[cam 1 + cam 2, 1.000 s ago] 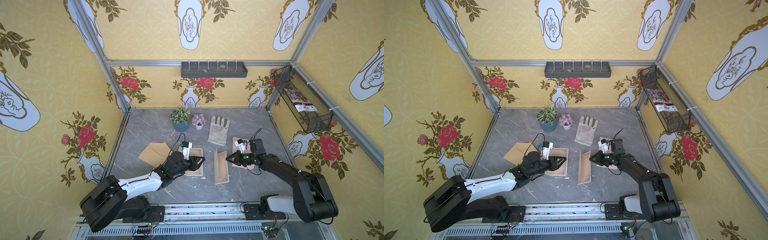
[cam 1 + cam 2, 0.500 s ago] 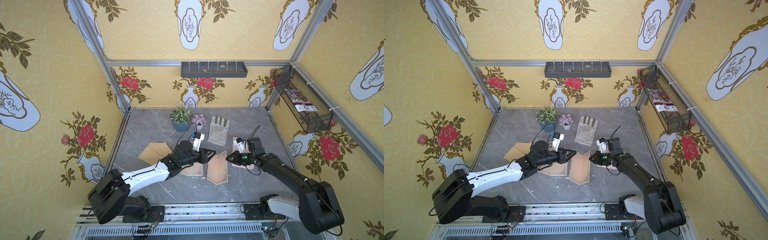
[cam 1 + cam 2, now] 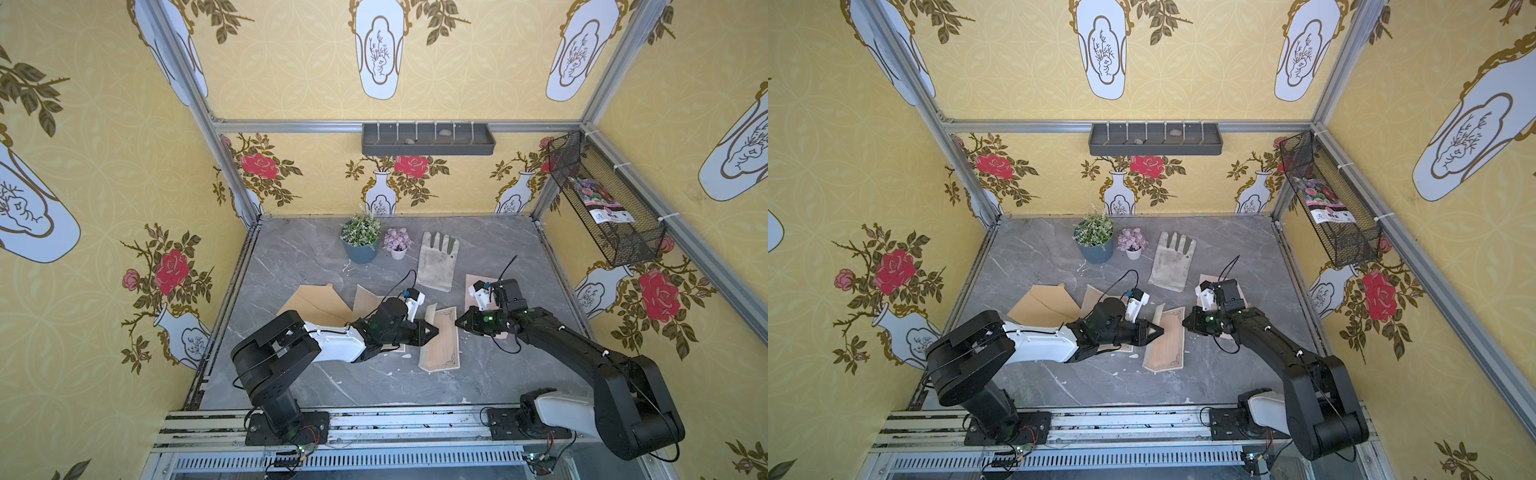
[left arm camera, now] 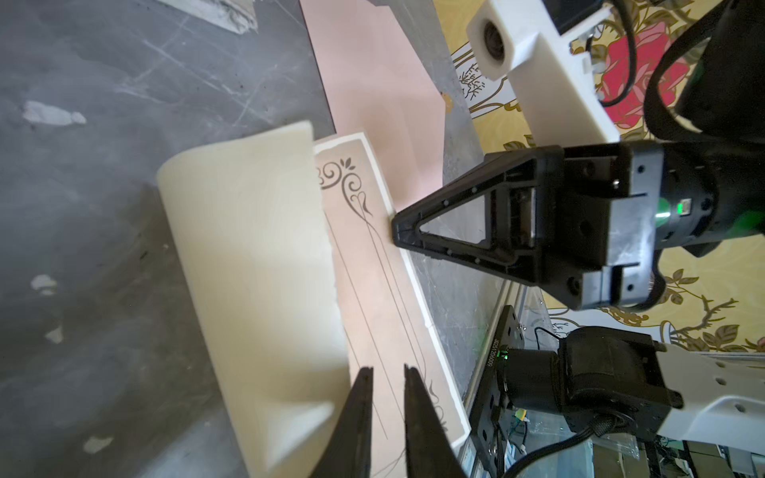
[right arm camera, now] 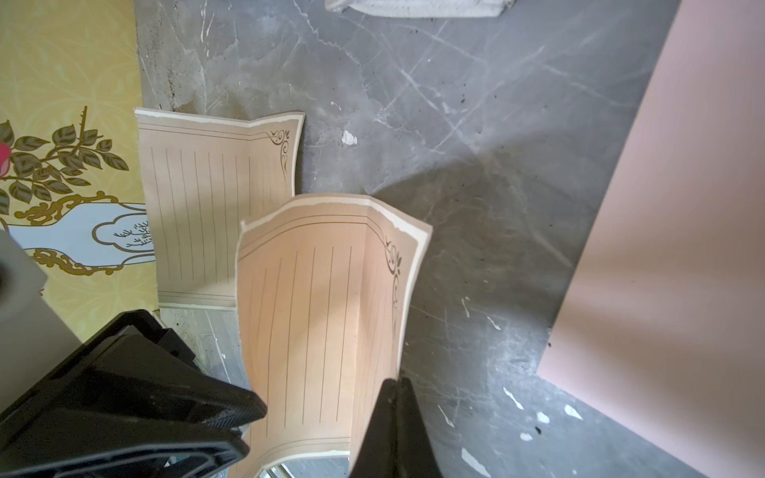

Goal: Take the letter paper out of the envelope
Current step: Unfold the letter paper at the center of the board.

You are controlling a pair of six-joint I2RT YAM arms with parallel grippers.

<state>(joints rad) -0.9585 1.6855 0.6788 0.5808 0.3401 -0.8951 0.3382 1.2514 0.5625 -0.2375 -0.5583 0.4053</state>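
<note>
- The paper (image 3: 442, 340) lies out on the counter (image 3: 395, 386) between both arms, one fold standing up; we judge it light, limp and easily creased
- The right tool (image 3: 458, 322), pressed together, pinches its edge near a corner
- The left tool (image 4: 387, 372) hovers over it, narrowly spread, holding nothing
- We would grip a free edge
- A second sheet (image 5: 207, 207), brown envelope (image 3: 311, 305), pink envelope (image 3: 471, 282) and glove (image 3: 436, 262) lie near; none blocks us

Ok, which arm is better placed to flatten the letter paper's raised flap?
Left, likely: left gripper sits beside the letter paper, at its raised flap, jaws slightly apart; right gripper is shut on the opposite edge.
</note>
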